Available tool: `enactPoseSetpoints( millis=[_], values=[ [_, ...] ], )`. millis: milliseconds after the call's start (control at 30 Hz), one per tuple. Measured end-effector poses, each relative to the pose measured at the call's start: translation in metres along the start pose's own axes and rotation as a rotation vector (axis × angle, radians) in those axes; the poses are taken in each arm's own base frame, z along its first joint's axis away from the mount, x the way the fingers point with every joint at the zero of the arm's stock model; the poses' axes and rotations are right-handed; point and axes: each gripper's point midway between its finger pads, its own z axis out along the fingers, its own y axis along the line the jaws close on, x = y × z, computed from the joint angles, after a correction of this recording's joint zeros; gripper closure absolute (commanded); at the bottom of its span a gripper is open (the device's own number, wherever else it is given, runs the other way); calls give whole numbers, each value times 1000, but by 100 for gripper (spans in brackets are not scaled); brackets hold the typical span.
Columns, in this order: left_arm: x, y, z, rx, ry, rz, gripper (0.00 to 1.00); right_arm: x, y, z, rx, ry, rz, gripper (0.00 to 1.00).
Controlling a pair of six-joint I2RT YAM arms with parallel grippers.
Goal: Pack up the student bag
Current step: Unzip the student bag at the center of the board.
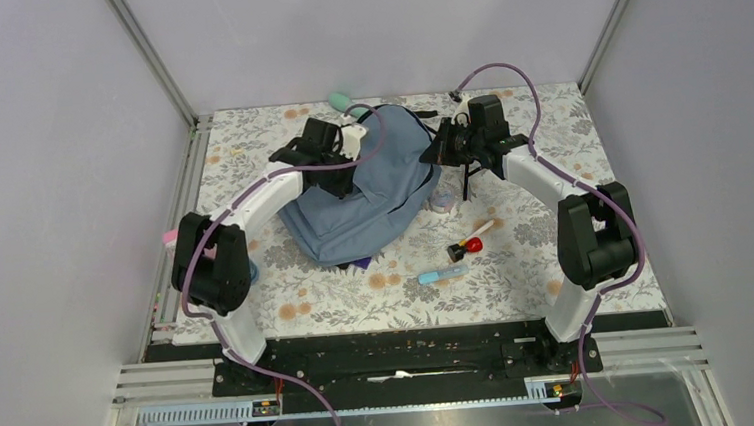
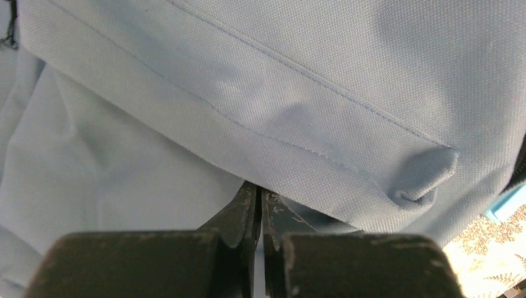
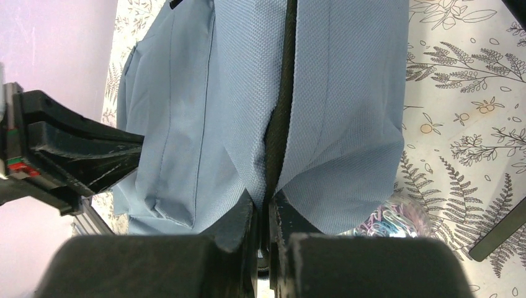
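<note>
The student bag (image 1: 362,194), slate-blue and soft, lies in the middle of the flower-patterned table. My left gripper (image 1: 336,181) is at the bag's upper left. In the left wrist view its jaws (image 2: 259,189) are pressed together, with the tips tucked under a stitched fold of the student bag (image 2: 298,81). My right gripper (image 1: 446,151) is at the bag's upper right edge. In the right wrist view it (image 3: 268,202) is shut on the student bag (image 3: 205,93), pinching the blue cloth on both sides of a dark zipper line (image 3: 282,112).
A tool with a red head (image 1: 470,239) and a blue marker (image 1: 442,274) lie right of the bag. Beside the bag stands a clear tub of coloured clips (image 1: 441,202) (image 3: 391,220). A teal object (image 1: 339,100) sits by the back wall. Something purple (image 1: 360,263) sticks out under the bag.
</note>
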Motion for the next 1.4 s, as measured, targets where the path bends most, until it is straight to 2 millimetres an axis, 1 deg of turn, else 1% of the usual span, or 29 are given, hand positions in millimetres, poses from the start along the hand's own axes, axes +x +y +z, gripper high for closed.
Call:
enactPoseSetpoints(
  millis=[67,267,400,600,867,1033,1167,1267,1400],
  values=[
    [-1,-1,-7,-6,-1,0,100,0,0,0,0,0,1,100],
    [-14,-5,-34,-18,-61,-1,100,-1,1,0,-3,-2,11,100],
    [-18,-12,-42,-10,-79,5,100,-1,1,0,-3,-3,14,100],
    [-12,-25,-50,27,-78,4,100,1,0,1,0,-1,15,100],
    [-5,-46,-66,102,-104,-10,100,2,-1,1,1,1,14,100],
    [-2,-59,-69,159,-105,-19,100,5,-2,1,5,10,8,100],
    [-1,-73,-68,194,-97,-10,100,7,-3,1,8,14,6,100],
    [4,-83,-66,213,-74,-1,100,7,-5,1,16,13,7,100],
    [13,-94,-57,234,-32,13,100,8,-7,1,26,15,10,100]
  ],
)
